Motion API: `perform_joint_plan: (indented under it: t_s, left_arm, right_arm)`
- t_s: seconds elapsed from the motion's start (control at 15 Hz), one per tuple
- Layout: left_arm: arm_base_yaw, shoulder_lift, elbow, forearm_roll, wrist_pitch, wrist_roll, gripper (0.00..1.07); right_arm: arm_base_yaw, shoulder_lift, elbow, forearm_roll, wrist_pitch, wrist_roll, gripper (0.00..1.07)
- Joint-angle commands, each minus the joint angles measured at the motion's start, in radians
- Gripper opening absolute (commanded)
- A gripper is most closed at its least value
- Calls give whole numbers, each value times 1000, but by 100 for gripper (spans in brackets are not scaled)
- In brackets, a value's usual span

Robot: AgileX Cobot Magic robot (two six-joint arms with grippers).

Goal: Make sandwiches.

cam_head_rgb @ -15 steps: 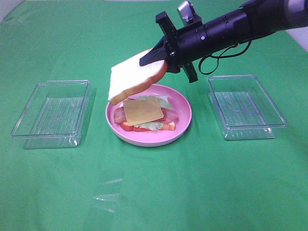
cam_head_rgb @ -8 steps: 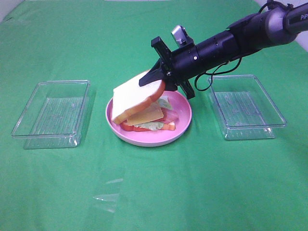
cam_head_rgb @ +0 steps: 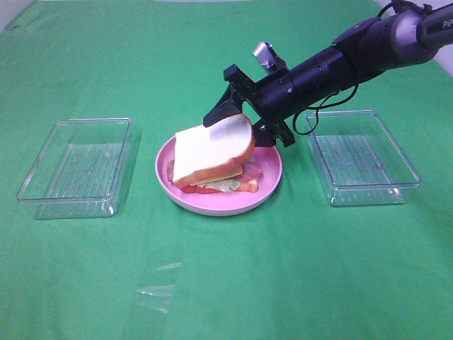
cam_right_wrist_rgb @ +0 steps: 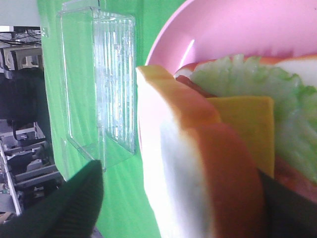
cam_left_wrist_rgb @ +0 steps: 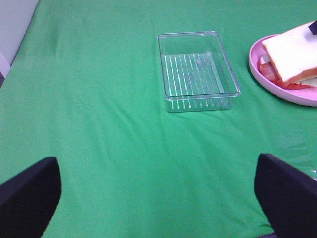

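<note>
Jaws, right: spread, one finger on each side of the top bread slice's (cam_head_rgb: 212, 149) rear crust; the right gripper (cam_head_rgb: 230, 113) reaches in from the upper right of the high view, whether it touches the slice cannot be told.
Jaws, left: spread wide, the two dark fingertips (cam_left_wrist_rgb: 27, 196) sit in the lower corners of the left wrist view, nothing between them.
Worktop: green cloth (cam_head_rgb: 226, 283) fills the frame.
Left tray: clear plastic (cam_head_rgb: 76, 168), centre left, well apart from the plate.
Right tray: clear plastic (cam_head_rgb: 362, 157), centre right, just below the right arm.
Plate: round, pink (cam_head_rgb: 269, 173), at centre between the trays.
Sandwiches: one stack (cam_head_rgb: 212, 166) on the plate; the top slice lies tilted on it, rear edge raised.
Fillings: yellow cheese (cam_right_wrist_rgb: 247, 124), pale lettuce (cam_right_wrist_rgb: 242, 79) and reddish bacon (cam_head_rgb: 251, 170) show under the slice.
</note>
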Motion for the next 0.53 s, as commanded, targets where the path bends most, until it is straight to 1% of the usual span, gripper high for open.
perform_joint_plan:
  t_s: [0.07, 0.13, 0.2, 0.27, 0.33, 0.47, 0.53]
  left_arm:
    - [5, -10, 0, -8, -11, -3, 98]
    - [5, -10, 0, -8, -11, -3, 98]
    - [5, -10, 0, -8, -11, -3, 98]
    - [5, -10, 0, -8, -11, -3, 98]
    - [5, -10, 0, -8, -11, -3, 98]
    - [5, -10, 0, -8, -11, -3, 98]
    - [5, -10, 0, -8, -11, -3, 98]
  right_arm:
    - [1, -43, -36, -82, 13, 9, 82]
    - [1, -63, -58, -152, 14, 50, 82]
    - [1, -80, -85, -249, 21, 114, 82]
    - [1, -108, -134, -426, 48, 265, 82]
    - [1, -130, -159, -568, 71, 363, 82]
    - [-1, -158, -224, -809, 172, 487, 82]
    - [-4, -160, -270, -898, 234, 515, 81]
